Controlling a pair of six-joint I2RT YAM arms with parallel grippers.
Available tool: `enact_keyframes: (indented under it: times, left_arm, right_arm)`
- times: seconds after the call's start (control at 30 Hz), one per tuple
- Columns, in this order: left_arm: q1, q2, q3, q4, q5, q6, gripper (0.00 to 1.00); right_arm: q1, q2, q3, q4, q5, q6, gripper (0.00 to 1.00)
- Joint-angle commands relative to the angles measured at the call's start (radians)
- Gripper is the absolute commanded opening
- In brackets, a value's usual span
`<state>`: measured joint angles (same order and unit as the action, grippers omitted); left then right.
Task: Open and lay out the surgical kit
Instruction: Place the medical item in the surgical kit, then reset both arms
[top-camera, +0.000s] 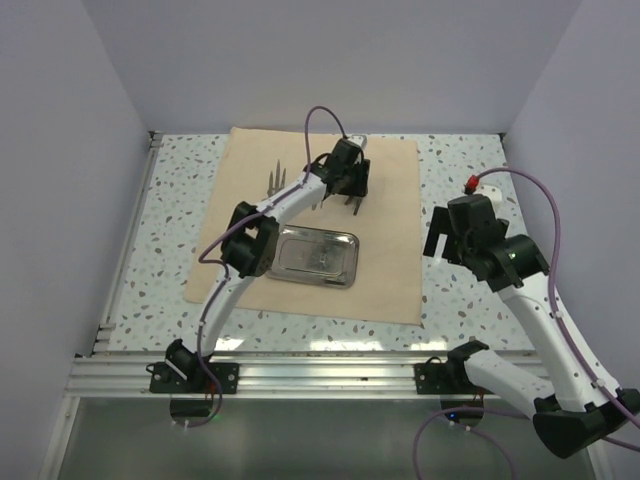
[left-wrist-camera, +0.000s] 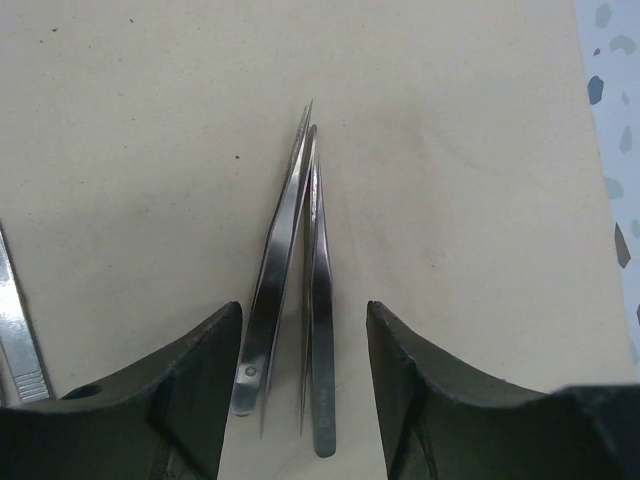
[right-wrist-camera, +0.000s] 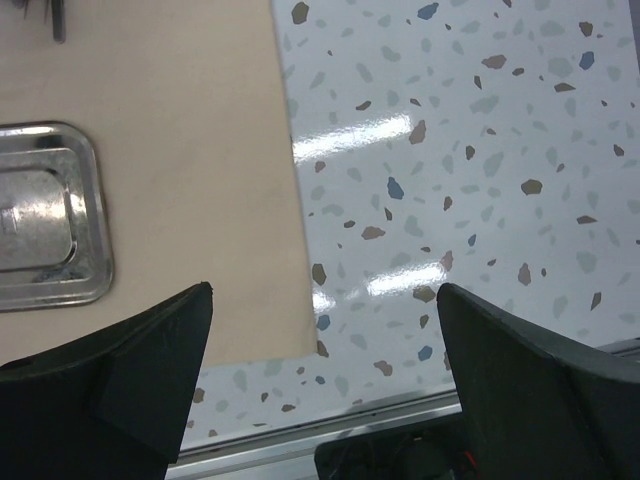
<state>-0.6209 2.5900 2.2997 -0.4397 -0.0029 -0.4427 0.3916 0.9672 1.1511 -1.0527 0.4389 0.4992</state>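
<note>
A: At the far end of the cloth wrap (top-camera: 390, 230), the left gripper (left-wrist-camera: 303, 310) hangs over two tweezers (left-wrist-camera: 283, 270). Its fingers are spread, one on each side, pinching nothing. Risk?

B: The pair. They lie side by side, points overlapping and handles just apart. If the fingers close from here they would likely catch both at once. Or they could nip one and drag the other askew.

A: Anything else?

B: The cloth. The tweezers are thin and lie flat on it. A low pinch could gather fabric with the steel and pucker the wrap. That could shift the other instruments (top-camera: 278, 180) lying to the left on the same cloth. Polished steel may also slip from the pads.

A: Right side?

B: The right gripper (right-wrist-camera: 322, 290) is spread and empty, above the wrap's right edge where the speckled table (top-camera: 460, 160) begins. It is well apart from the tweezers, so I see no conflict.

A: Kit appearance?

B: The wrap is tan, opened flat and mostly smooth. The steel tray (top-camera: 295, 262) is shiny with rounded corners. It sits mid-cloth, nearer the arms than the tweezers. Whether anything lies in it, I cannot tell. The tweezers are bright and fine-pointed. One more steel handle (left-wrist-camera: 18, 330) shows at the left edge of the left wrist view.
</note>
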Motion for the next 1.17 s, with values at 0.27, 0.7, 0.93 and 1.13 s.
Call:
enact_keyframes:
  times: [0.27, 0.7, 0.93, 1.13]
  left_arm:
    - [0.020, -0.501, -0.256, -0.076, -0.077, 0.096, 0.59]
    - [0.098, -1.320, -1.259, -0.079, -0.402, 0.041, 1.00]
    - [0.230, -1.501, -1.350, -0.027, -0.420, 0.153, 1.00]
    - [0.260, -1.521, -1.375, 0.053, -0.459, 0.209, 1.00]
  right_arm:
    - [-0.002, -0.001, 0.019, 0.186, -0.103, -0.042, 0.98]
    - [0.000, 0.174, 0.049, 0.443, -0.307, -0.059, 0.98]
    - [-0.002, 0.160, -0.005, 0.519, -0.316, -0.039, 0.98]
    - [0.000, 0.117, -0.016, 0.522, -0.264, -0.057, 0.98]
